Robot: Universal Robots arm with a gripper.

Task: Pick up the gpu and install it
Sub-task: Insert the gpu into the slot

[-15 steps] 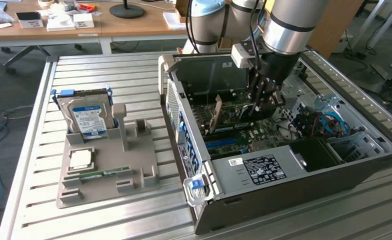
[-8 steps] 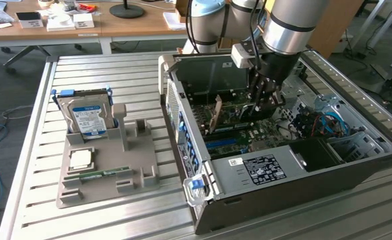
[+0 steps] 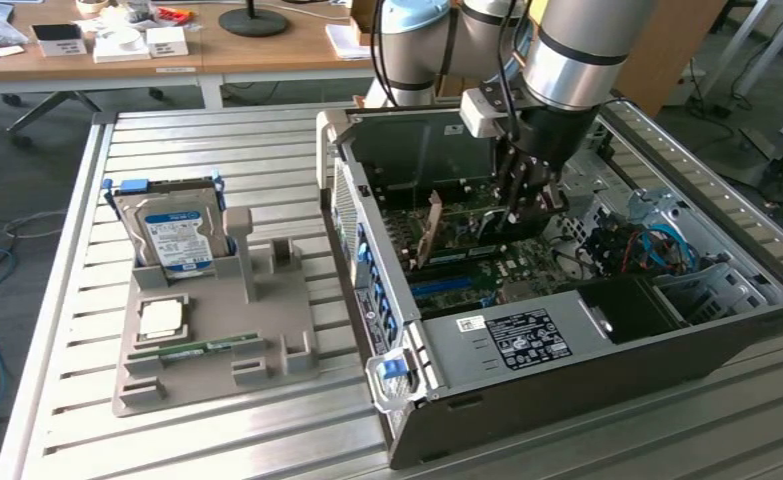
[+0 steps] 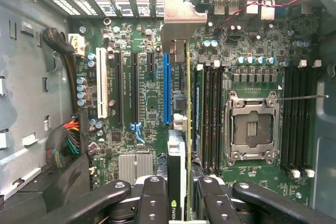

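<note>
**Arm and fingers.** The arm reaches down into the open computer case (image 3: pixel 591 330), which lies on the slatted metal table (image 3: pixel 231 140). The gripper (image 3: pixel 525 205) sits low over the motherboard (image 4: pixel 147 103). In the wrist view the two black fingers (image 4: pixel 153 198) are closed on either side of the gpu (image 4: pixel 177 156), gripping it edge-on.

**Task item.** The gpu is inside the case, standing on edge, in line with the blue expansion slot (image 4: pixel 167 87) and just beside it. It lies between that slot and the processor socket (image 4: pixel 251 127). Its metal bracket (image 4: pixel 181 24) is at the slotted rear wall of the case. In the exterior view the card (image 3: pixel 434 228) shows a tan-brown bracket. Whether its lower edge has entered the slot cannot be told.

**Other items.** At the exterior view's left, well apart from the case, a grey holder tray (image 3: pixel 271 300) rests on the table. It carries an upright hard drive (image 3: pixel 171 240) with a blue-and-white label, a square processor chip (image 3: pixel 162 318) and a narrow green memory stick (image 3: pixel 194 348).
</note>
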